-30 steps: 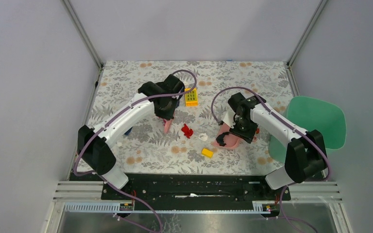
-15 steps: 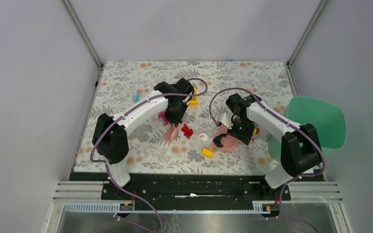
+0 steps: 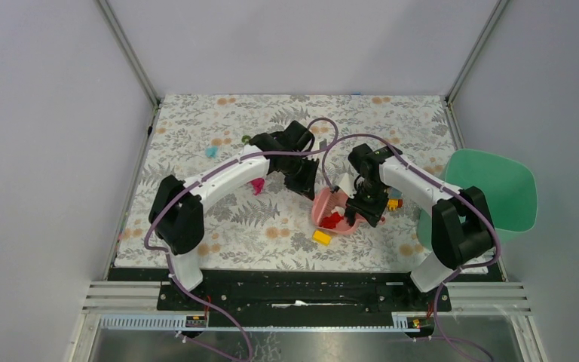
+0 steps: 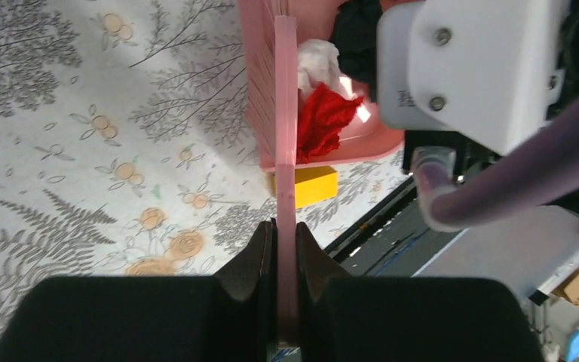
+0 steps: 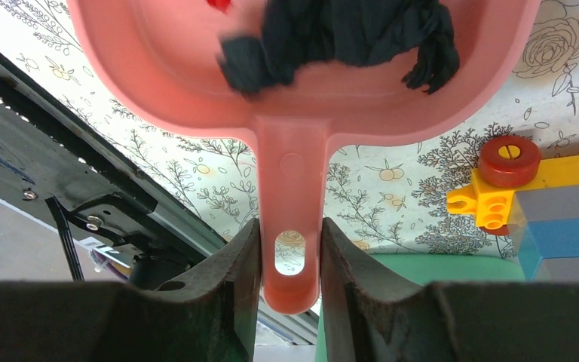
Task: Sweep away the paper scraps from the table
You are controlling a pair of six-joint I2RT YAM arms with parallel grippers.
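My left gripper (image 4: 286, 226) is shut on the thin pink brush (image 4: 286, 113), whose far end stands at the mouth of the pink dustpan (image 3: 319, 204). My right gripper (image 5: 290, 226) is shut on the dustpan's handle (image 5: 290, 173). Inside the pan lie a red scrap (image 4: 324, 121), a white scrap (image 4: 315, 56) and a dark blue scrap (image 5: 339, 30). A magenta scrap (image 3: 257, 185) and a light blue scrap (image 3: 211, 151) lie on the flower-print table (image 3: 196, 128), on either side of my left arm.
A yellow block (image 3: 321, 237) lies just in front of the dustpan. A cluster of toy blocks (image 5: 513, 188) with a red wheel sits right of the pan. The green tray (image 3: 490, 192) hangs over the table's right edge.
My left arm has swept the brush rightward up to the dustpan. The red and white scraps went from the table into the pan. The pan has shifted a little left.
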